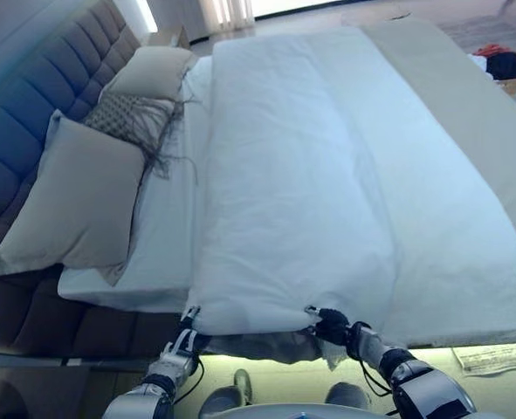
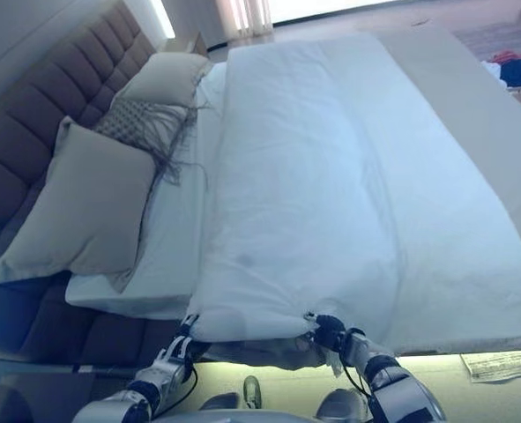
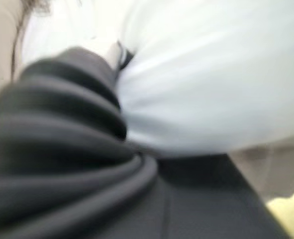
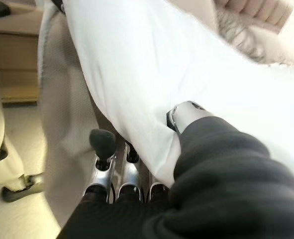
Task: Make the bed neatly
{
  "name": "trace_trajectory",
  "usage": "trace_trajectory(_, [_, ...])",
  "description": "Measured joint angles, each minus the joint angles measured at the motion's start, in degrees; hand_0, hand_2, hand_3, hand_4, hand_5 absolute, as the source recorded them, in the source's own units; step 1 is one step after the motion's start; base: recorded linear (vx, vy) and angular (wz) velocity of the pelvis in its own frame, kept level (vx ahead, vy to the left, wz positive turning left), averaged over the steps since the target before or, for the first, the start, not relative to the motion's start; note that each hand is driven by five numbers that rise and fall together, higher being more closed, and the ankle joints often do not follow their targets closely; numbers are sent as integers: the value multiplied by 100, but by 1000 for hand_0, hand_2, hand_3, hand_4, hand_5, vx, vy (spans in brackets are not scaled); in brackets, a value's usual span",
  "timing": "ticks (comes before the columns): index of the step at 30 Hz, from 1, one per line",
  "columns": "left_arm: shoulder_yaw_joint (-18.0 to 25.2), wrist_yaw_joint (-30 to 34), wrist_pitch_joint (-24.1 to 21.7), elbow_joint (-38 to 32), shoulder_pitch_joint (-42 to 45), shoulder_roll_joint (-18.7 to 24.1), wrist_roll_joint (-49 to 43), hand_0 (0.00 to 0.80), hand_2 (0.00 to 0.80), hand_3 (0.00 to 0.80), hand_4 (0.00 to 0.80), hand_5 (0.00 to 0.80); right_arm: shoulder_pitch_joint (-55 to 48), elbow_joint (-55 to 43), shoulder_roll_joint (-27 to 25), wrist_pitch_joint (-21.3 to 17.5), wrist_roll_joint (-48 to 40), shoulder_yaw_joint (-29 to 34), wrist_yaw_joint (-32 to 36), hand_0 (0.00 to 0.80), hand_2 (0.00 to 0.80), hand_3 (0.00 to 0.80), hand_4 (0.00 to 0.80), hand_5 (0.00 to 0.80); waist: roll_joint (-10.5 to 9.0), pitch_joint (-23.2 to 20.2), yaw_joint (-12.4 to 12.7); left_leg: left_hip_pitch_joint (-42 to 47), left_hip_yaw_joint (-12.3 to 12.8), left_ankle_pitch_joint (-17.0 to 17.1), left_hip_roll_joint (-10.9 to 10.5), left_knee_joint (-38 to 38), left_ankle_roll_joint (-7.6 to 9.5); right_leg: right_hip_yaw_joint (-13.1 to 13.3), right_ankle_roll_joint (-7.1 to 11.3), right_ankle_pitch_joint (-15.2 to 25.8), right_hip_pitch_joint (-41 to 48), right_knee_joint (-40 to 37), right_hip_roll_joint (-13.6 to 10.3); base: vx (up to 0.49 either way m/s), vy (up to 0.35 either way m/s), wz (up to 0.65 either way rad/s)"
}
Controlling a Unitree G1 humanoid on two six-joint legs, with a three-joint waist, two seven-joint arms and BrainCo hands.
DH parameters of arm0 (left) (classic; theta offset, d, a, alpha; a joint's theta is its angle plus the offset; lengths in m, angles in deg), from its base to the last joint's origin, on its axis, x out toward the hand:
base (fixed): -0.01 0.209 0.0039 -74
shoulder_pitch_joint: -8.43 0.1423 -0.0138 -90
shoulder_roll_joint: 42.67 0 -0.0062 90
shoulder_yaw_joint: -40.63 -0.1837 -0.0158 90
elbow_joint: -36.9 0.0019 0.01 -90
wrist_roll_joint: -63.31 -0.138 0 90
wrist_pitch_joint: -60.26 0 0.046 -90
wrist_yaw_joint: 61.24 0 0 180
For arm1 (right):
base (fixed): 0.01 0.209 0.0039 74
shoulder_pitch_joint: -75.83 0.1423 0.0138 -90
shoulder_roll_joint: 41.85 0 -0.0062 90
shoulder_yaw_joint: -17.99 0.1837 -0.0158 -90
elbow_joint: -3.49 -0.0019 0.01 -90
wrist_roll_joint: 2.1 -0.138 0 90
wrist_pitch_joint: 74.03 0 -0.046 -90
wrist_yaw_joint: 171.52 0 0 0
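Observation:
A white duvet [image 1: 310, 175] lies spread over the bed, its near edge hanging over the bed's side in front of me. My left hand [image 1: 185, 334] is at that edge near its left corner, with the thumb on top and the fingers tucked under the cloth. My right hand [image 1: 332, 325] grips the same edge further right. In the right wrist view its thumb [image 4: 186, 112] presses on top of the duvet [image 4: 137, 64] and its fingers [image 4: 129, 172] curl beneath. The left wrist view shows mostly that hand's dark cover [image 3: 62, 164] against the white duvet [image 3: 211, 84].
A large beige pillow [image 1: 74, 205], a fringed patterned cushion [image 1: 131, 113] and another pillow [image 1: 153, 70] lean on the tufted headboard [image 1: 30, 96] at the left. Beige bedding [image 1: 467, 113] covers the bed's right end. A basket of clothes [image 1: 502, 65] stands far right; a paper [image 1: 493, 356] lies on the floor.

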Motion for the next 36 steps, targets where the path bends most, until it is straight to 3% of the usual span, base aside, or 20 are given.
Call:
trace_trajectory(8, [1,43,15,-7,238,-94,5,800,800,800,800,800,-277,-43,-32,5,83,6,14,800,800,800,800,800,156,-8,-14,396,5,-19,-48,-180,16,-7,121,121,499,-392,59,29,131,0])
trace_trajectory(18, [2,146,71,-8,295,-107,0,800,800,800,800,800,-317,-43,-32,-15,100,5,-51,800,800,800,800,800,117,0,2,506,68,-50,-148,-238,36,16,174,155,538,-394,33,-30,75,-1])
trace_trajectory(23, [1,111,-51,-5,291,-90,2,800,800,800,800,800,-287,-25,29,-14,62,6,-49,800,800,800,800,800,-42,7,30,382,92,-86,48,-23,-43,86,74,89,441,-326,208,-119,-79,-6])
trace_trajectory(28, [-5,106,-129,-8,100,-129,1,800,800,800,800,800,-154,89,27,-41,-11,132,-56,800,800,800,800,800,-38,14,27,-77,-7,22,225,216,-115,-8,-92,3,182,-183,335,-65,146,20])
trace_trajectory(29, [-6,104,-145,-7,118,-135,1,800,800,800,800,800,-140,87,26,-36,-7,134,-73,800,800,800,800,800,-37,13,21,-58,-27,25,234,216,-121,9,-138,-59,153,-130,287,85,243,2])
trace_trajectory(36, [-187,28,-150,7,183,-192,10,800,800,800,800,800,-215,90,5,-7,17,200,-250,800,800,800,800,800,71,11,3,104,41,-36,61,73,-71,156,-13,-72,118,-43,155,10,227,-8])
